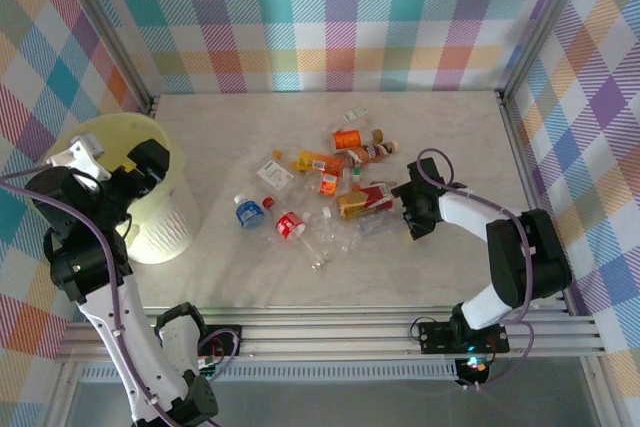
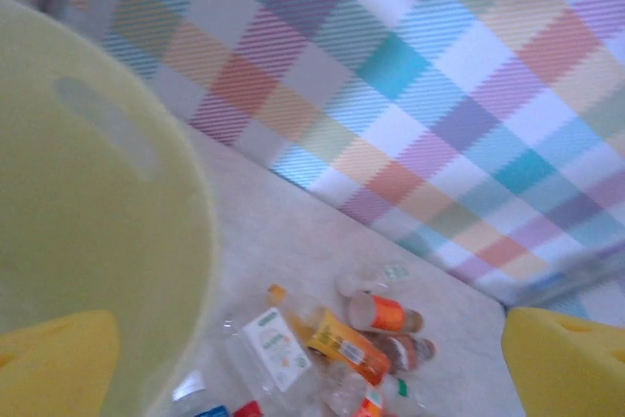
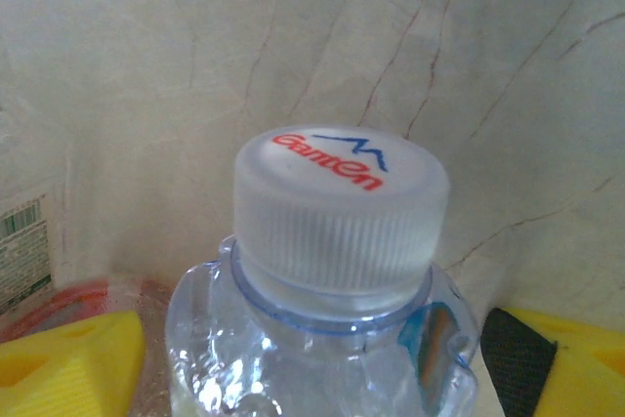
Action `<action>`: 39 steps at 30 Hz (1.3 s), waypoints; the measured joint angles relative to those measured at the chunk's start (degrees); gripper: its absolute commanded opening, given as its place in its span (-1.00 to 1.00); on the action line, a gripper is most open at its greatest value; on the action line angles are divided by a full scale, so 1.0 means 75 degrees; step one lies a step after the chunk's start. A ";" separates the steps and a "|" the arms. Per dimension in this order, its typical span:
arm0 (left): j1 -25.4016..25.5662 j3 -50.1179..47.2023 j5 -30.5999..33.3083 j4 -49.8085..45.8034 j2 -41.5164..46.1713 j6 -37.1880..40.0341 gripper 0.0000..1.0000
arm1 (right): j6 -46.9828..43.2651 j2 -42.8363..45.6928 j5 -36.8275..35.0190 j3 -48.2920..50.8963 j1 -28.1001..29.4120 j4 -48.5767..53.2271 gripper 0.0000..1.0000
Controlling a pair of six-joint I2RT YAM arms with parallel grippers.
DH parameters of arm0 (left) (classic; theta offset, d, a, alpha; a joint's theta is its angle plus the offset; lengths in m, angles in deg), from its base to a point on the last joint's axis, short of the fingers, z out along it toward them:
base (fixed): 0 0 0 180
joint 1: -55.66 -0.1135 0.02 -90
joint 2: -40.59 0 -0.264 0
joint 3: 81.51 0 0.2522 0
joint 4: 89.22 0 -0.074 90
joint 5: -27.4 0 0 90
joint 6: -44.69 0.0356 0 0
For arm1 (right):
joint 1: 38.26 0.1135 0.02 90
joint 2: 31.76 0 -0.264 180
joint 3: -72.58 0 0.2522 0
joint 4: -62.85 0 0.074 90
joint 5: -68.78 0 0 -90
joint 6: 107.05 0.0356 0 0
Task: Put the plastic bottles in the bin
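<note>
Top view: the bin (image 1: 168, 230) stands at the left side of the desk (image 1: 455, 137), well apart from the plastic bottles (image 1: 330, 187), which lie scattered at the desk's centre. Among them are a bottle with an orange label (image 1: 347, 139), a bottle with a blue label (image 1: 248, 211) and a bottle with a red label (image 1: 290, 225). The left claw (image 1: 150, 162) hangs over the bin's rim; the right claw (image 1: 407, 211) is low at the right edge of the scatter.

Left wrist view: the left claw (image 2: 308, 368) is spread wide with nothing between its yellow fingers (image 2: 54, 363). The bin's pale yellow wall (image 2: 98, 241) is at the left and the bottles are beyond it.

Right wrist view: a clear bottle with a white ribbed cap (image 3: 342, 207) sits between the fingers (image 3: 68, 363) of the right claw (image 3: 314, 368). The fingers only flank it and do not press on it yet
</note>
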 measured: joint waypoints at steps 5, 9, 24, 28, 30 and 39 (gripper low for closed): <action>0.0157 -0.0478 -0.1052 0.0568 0.0128 -0.0227 1.00 | 0.0216 -0.0015 0.0041 0.0009 -0.0052 0.0061 0.56; 0.0778 -0.0889 -0.1335 0.1081 0.0271 -0.0533 1.00 | 0.0259 0.0020 0.0020 0.0087 -0.0061 0.0099 0.37; 0.5289 -0.1320 0.0105 0.2483 -0.0557 -0.0734 1.00 | -0.1014 0.1539 -0.0976 0.0289 0.0160 -0.0361 -0.01; 0.6665 -0.1218 0.0947 0.2573 -0.1480 -0.0268 1.00 | -0.2043 0.2375 -0.1411 0.0221 0.0539 -0.0656 -0.05; 0.7166 -0.1148 0.1346 0.2565 -0.1964 0.0012 1.00 | -0.2436 0.2594 -0.1492 0.0140 0.0717 -0.0857 -0.07; 0.8620 -0.0522 0.2224 0.2562 -0.3637 0.1172 1.00 | -0.3308 0.2751 -0.0618 0.0108 0.1335 -0.2766 -0.05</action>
